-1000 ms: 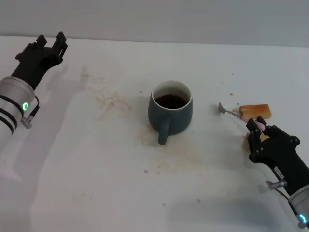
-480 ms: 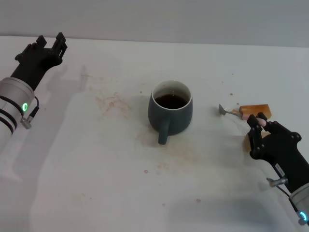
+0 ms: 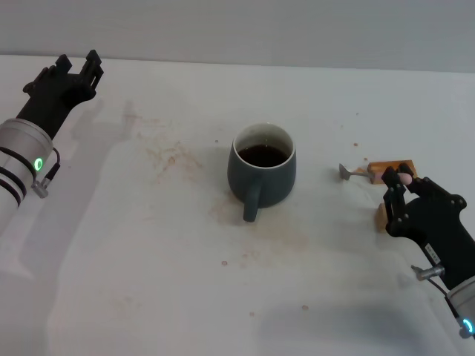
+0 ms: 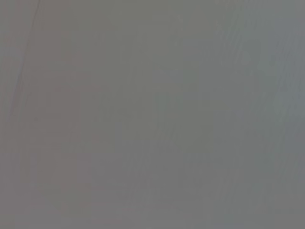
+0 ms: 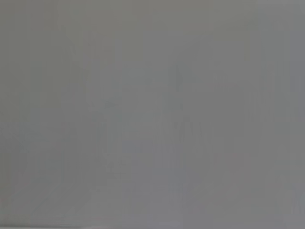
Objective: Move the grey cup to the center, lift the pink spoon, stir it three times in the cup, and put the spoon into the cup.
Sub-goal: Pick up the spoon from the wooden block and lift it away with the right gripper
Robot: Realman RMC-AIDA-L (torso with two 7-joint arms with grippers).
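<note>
- My head camera shows the cup (image 3: 263,173) standing upright near the middle of the table (image 3: 148,282), handle pointing toward me, dark liquid inside.
- The spoon (image 3: 358,173) is off to the cup's right, well apart from it. Its metal bowl points toward the cup; the stem runs right across a wooden block (image 3: 391,170).
- The right gripper (image 3: 399,184) sits at the spoon's handle end, with the pale pink tip showing between the black fingers (image 3: 389,176). They look clamped on the handle.
- I cannot tell whether the spoon is lifted clear or resting on the block; the bowl end looks just off the table.
- A second bit of wood (image 3: 381,215) shows just beside the right gripper, on the side toward the cup, mostly hidden by it.
- The left gripper (image 3: 77,68) is parked at the far left of the table, well apart from the cup, its fingers spread, holding nothing.
- Brownish stains (image 3: 172,157) mark the table left of the cup, with fainter spots near its base.
- Both wrist cameras give me a flat grey field; nothing to read from them.
</note>
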